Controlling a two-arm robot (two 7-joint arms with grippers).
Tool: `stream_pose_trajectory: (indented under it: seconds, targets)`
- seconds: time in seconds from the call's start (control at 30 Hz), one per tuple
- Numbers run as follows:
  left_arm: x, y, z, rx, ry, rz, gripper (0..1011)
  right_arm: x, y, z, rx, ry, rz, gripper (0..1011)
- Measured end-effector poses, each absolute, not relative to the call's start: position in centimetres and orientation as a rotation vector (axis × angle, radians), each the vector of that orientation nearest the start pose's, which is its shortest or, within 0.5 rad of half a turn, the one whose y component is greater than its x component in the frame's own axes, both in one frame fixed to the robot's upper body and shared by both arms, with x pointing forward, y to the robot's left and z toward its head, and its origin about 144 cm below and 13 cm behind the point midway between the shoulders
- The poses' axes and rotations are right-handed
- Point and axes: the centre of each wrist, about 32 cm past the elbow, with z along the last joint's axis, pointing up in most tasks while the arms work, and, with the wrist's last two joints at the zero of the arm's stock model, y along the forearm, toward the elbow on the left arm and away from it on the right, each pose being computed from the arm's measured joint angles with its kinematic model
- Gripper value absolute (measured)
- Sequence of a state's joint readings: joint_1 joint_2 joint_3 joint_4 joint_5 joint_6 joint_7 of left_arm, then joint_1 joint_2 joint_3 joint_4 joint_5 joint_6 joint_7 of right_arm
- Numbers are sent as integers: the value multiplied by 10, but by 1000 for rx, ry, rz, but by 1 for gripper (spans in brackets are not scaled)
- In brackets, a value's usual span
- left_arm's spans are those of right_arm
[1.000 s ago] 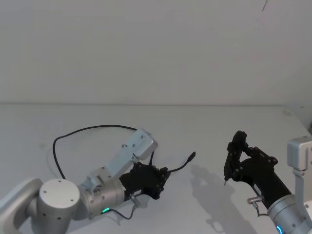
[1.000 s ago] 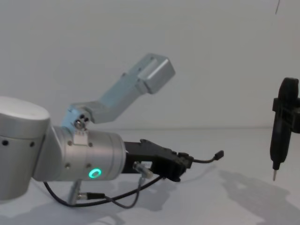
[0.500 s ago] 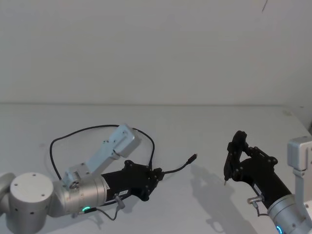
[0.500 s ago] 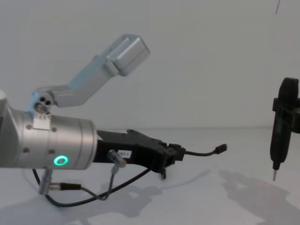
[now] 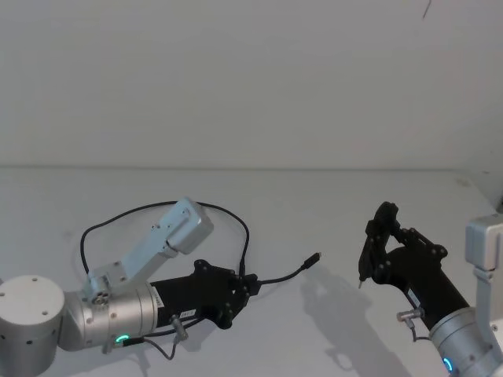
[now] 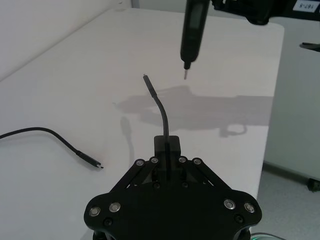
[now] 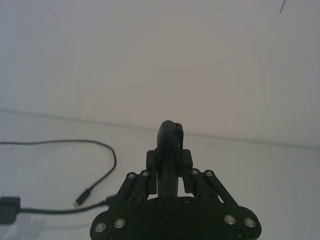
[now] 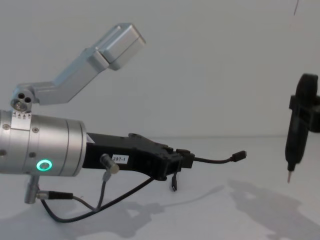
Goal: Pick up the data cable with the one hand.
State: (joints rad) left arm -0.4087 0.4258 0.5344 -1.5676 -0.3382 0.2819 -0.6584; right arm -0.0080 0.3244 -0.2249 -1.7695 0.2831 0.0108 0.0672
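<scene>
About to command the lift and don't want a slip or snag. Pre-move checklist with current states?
1. Left gripper shut on the data cable: ok, a short plug end sticks out ahead.
2. Held end off the table: ok in the chest view.
3. Far plug lying loose on the table: ok.
4. Cable loop free of the left arm: cannot tell, it passes behind the wrist bracket.
5. Pen-shaped tool in the right gripper apart from the cable: ok.

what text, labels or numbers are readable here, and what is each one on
"287-1", first digit unsure: white label on the left gripper.
Second white label on the right gripper: partly cut off, too blurred to read.
No other text can be read.
</scene>
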Motion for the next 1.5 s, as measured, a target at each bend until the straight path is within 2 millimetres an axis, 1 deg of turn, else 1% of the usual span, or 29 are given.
stream_pose_trajectory:
  seconds: [0.33,0.73,1.5]
  targets:
    - [525,203,1239,253,-38,456,42,454,-223,1197,142,-135,-1227,279]
    - [525,205,1240,250,-38,449,42,463,-211,1200,201,-135,-1229,279]
    - [524,206,1240,249,-37,445,42,468,-205,1201,224,-51,-1197,279]
